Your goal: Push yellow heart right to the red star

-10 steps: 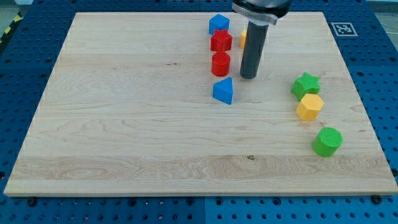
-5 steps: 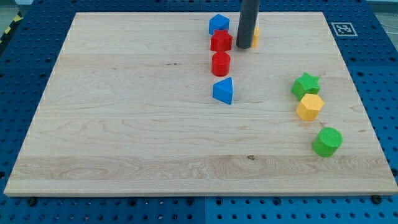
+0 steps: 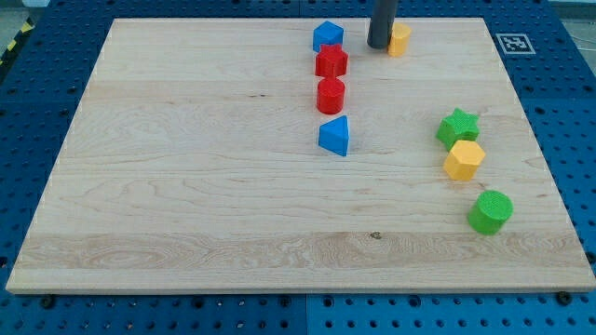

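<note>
The yellow heart (image 3: 399, 40) lies near the board's top edge, partly hidden by my rod. The red star (image 3: 331, 62) sits to its left, in a column of blocks. My tip (image 3: 378, 46) rests on the board just left of the yellow heart, touching or nearly touching it, between the heart and the red star.
A blue block (image 3: 327, 35) sits above the red star, a red cylinder (image 3: 331, 95) and a blue block (image 3: 335, 136) below it. At the view's right stand a green star (image 3: 457, 126), a yellow hexagon (image 3: 464, 160) and a green cylinder (image 3: 491, 211).
My tip moved up the view from beside the red cylinder to the board's top edge. The yellow heart shifted up and to the right, away from the red star.
</note>
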